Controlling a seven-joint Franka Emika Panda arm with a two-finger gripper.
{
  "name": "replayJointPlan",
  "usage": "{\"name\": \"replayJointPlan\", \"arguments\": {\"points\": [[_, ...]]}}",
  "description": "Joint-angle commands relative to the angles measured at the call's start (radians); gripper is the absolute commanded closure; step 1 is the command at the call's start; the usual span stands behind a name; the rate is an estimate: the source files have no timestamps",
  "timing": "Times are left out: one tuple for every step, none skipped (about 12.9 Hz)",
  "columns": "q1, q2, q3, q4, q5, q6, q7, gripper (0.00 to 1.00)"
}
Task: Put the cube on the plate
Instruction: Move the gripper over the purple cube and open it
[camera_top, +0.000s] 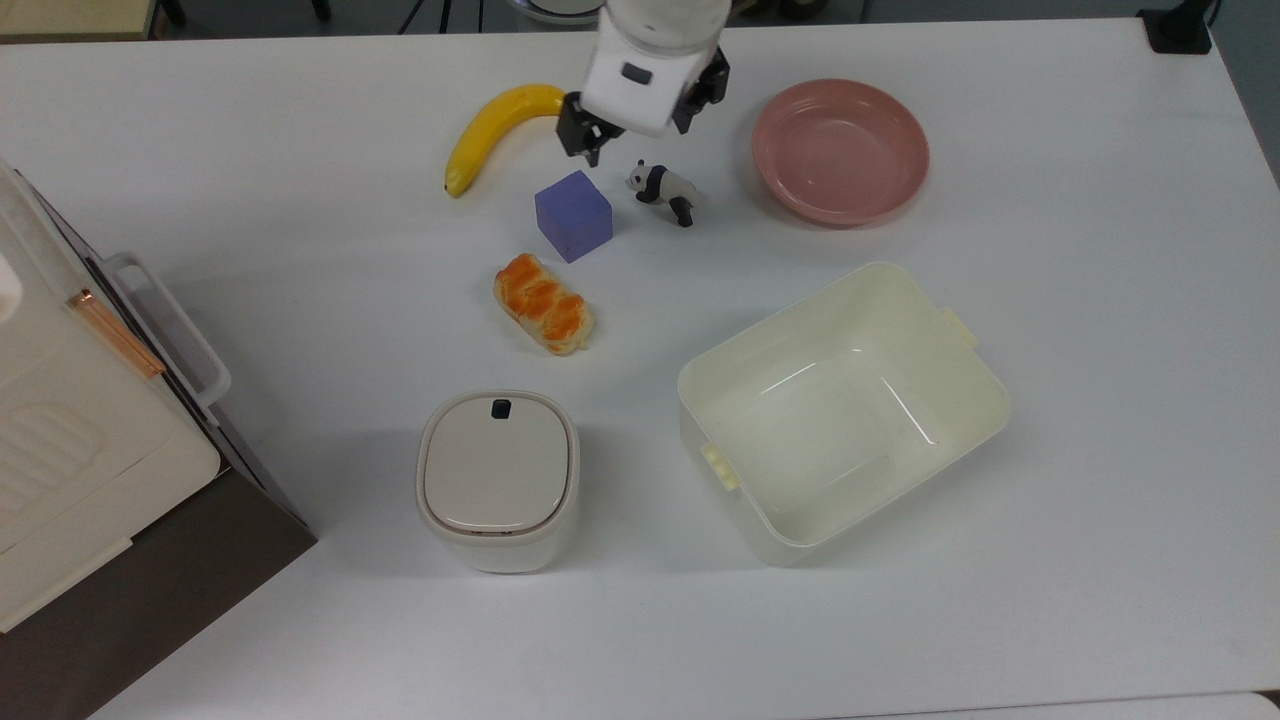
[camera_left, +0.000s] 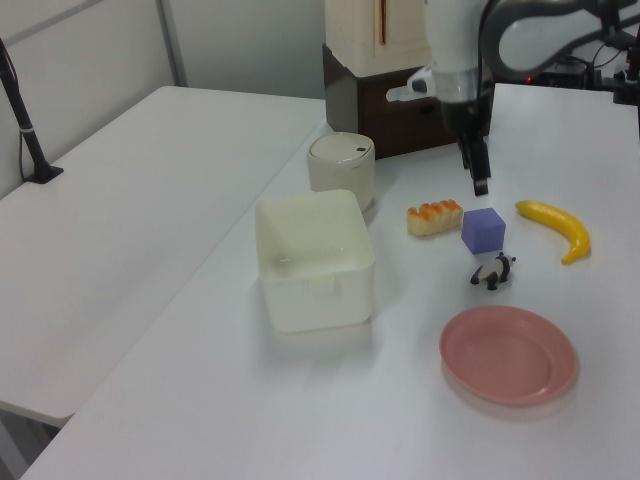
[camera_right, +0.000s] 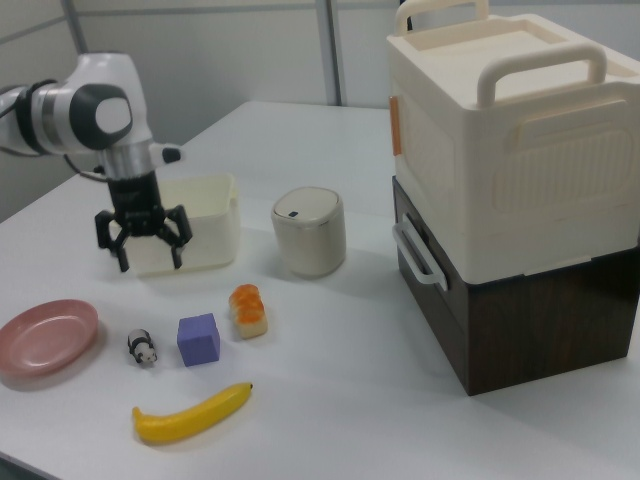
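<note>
A white table (camera_top: 1050, 620) is carrying the scene. The gripper (camera_right: 143, 243) is hanging spread and empty above the cube (camera_top: 573, 215), which is sitting between a banana (camera_top: 497, 128) and a panda (camera_top: 661, 188), well apart from the plate (camera_top: 840, 150). The reach seems underway; next, lowering and straddling the cube.

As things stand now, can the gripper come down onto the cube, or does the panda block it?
Probably yes. The gripper is open, above the table. The cube has bare table around it; the panda and bread roll stand apart from it.
</note>
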Motion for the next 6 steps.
{"name": "replayJointPlan", "arguments": {"points": [[0.060,-0.002,-0.008,-0.079,-0.015,0.030,-0.026,0.00],[0.062,0.007,-0.008,-0.080,-0.015,0.030,-0.026,0.00],[0.068,0.024,-0.008,-0.080,-0.015,0.030,-0.027,0.00],[0.073,0.043,-0.008,-0.082,-0.015,0.032,-0.027,0.00],[0.086,0.053,-0.008,-0.085,-0.015,0.032,-0.027,0.00],[0.099,0.060,-0.008,-0.093,-0.017,0.038,-0.027,0.00]]}}
